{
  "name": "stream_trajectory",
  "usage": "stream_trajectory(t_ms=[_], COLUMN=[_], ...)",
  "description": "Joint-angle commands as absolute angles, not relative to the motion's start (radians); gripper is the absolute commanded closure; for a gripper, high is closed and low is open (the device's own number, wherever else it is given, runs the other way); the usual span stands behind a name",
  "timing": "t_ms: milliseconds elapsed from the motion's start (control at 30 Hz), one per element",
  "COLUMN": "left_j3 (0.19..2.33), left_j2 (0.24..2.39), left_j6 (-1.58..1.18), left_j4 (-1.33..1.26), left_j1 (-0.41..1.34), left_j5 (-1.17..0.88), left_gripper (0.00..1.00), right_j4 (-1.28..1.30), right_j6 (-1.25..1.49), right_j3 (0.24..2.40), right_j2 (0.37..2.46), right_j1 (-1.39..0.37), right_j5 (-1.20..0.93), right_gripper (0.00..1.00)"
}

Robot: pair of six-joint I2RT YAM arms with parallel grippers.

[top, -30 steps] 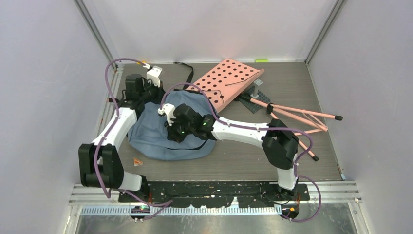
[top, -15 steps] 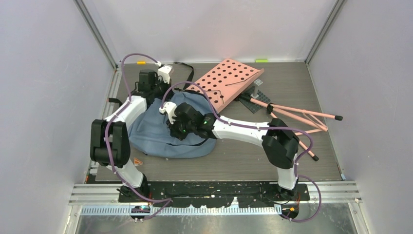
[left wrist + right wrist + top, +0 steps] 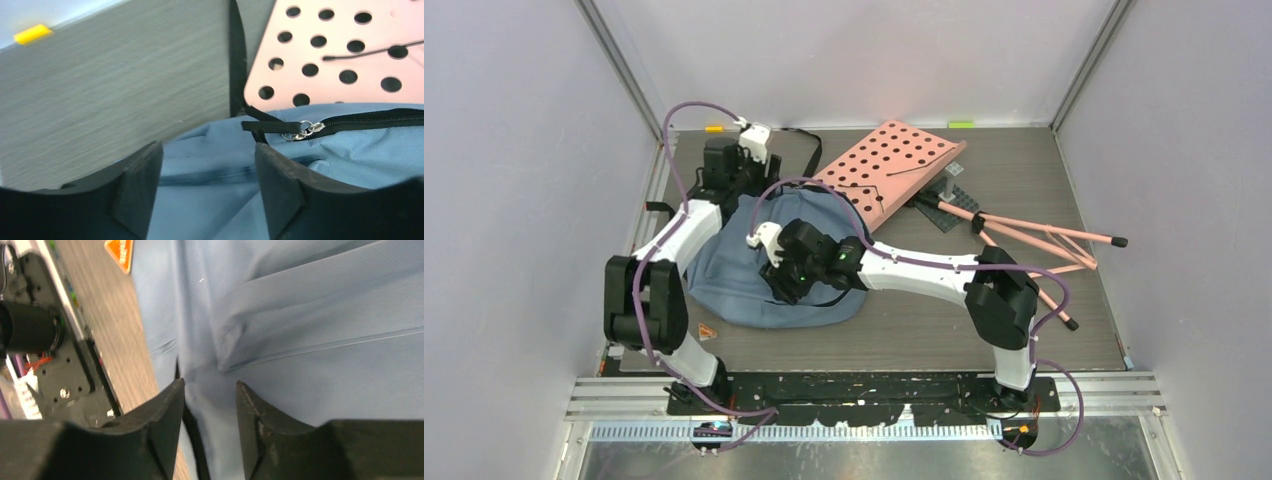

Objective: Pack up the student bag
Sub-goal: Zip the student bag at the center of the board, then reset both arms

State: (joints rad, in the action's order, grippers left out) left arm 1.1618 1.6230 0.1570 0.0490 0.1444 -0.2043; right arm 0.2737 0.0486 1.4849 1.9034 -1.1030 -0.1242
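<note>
Blue student bag, edge against pink board — bare tabletop nearside

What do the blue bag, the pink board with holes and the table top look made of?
Student bag: woven fabric, matte; fine weave and soft folds show. Zipper pull: shiny, likely metal. Pink board: rigid smooth sheet with round holes, painted metal or plastic. Table top: grey wood-grain, probably laminate.
</note>
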Motion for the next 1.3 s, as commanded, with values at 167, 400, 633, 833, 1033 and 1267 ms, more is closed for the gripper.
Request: stream_trajectory(t_ms=[167,400,633,833,1033,1267], left_j3=[1.097,1.109,1.061,1.016,0.956,0.914], left_j2=[1.385,1.307,1.206,1.061,0.882,0.780], left_j6=[0.142,0.011,-0.123,-0.181,-0.200,-0.195], left_j4=[-0.010,0.166,0.279,0.410,0.473,0.500], left_j1=[0.132,0.132,0.132,0.132,0.132,0.133], left_j5=[-0.114,0.018,0.143,0.275,0.355,0.359], left_gripper=[0.01,0.00,0.00,0.00,0.00,0.00], right_j4=[0.347,0.345,0.386,0.441,0.349,0.289], right_j6=[0.058,0.189,0.241,0.244,0.153,0.129], right_j3=[1.553,1.522,1.392,1.251,1.057,0.880], right_j2=[1.735,1.618,1.493,1.313,0.978,0.779], right_j1=[-1.105,-0.928,-0.676,-0.384,-0.284,-0.275], right_j5=[-0.074,-0.094,0.010,0.149,0.321,0.415], right_gripper=[0.30,0.12,0.10,0.10,0.03,0.01])
